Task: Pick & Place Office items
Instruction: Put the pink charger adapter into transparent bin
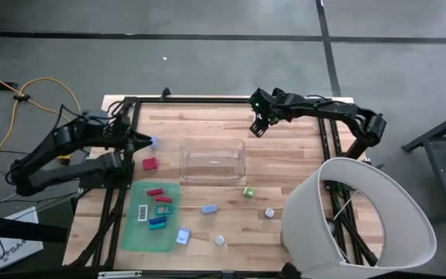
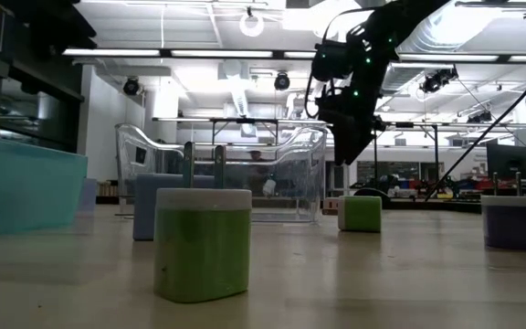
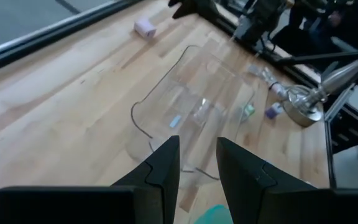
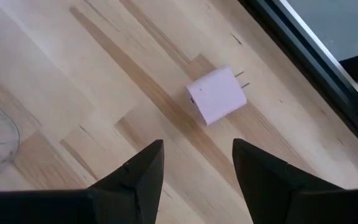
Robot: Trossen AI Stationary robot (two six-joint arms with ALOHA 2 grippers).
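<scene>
Right gripper (image 4: 194, 163), fingers spread and empty, hovers above a pale pink plug-shaped item (image 4: 217, 95) lying on the wooden table (image 4: 73, 81) at one to two o'clock of the clear bin (image 1: 212, 160). Best descend centred, straddling its body, not its prongs.

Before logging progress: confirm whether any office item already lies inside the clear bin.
No. In the high view the clear bin holds nothing, while the office items lie on the green mat and the bare table.
</scene>
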